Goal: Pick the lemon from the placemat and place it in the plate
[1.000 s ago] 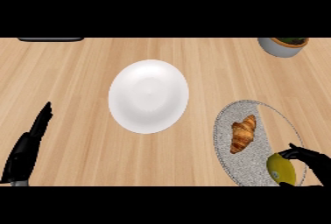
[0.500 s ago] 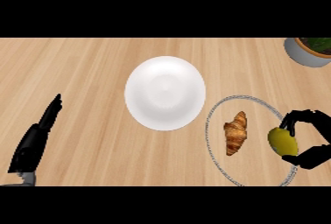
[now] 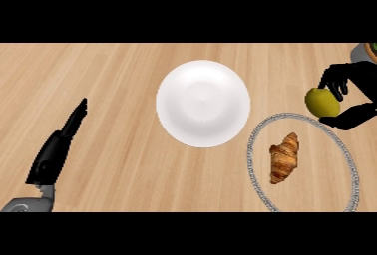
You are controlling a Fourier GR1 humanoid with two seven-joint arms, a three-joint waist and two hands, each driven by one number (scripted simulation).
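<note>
The yellow lemon (image 3: 321, 101) is held in my right hand (image 3: 352, 84), whose fingers and thumb curl round it, at the right of the head view above the far edge of the round grey placemat (image 3: 338, 149). The white plate (image 3: 203, 103) stands on the wooden counter to the left of the lemon, with a gap between them. A brown croissant (image 3: 284, 157) lies on the placemat. My left hand (image 3: 57, 146) rests open near the left edge, fingers straight and pointing away.
A grey pot with something green in it (image 3: 370, 50) shows at the top right corner, just beyond my right hand. Bare wooden counter (image 3: 110, 74) surrounds the plate.
My right hand closed on the lemon and lifted it off the placemat, carrying it up and away from the croissant. The left hand kept its pose.
</note>
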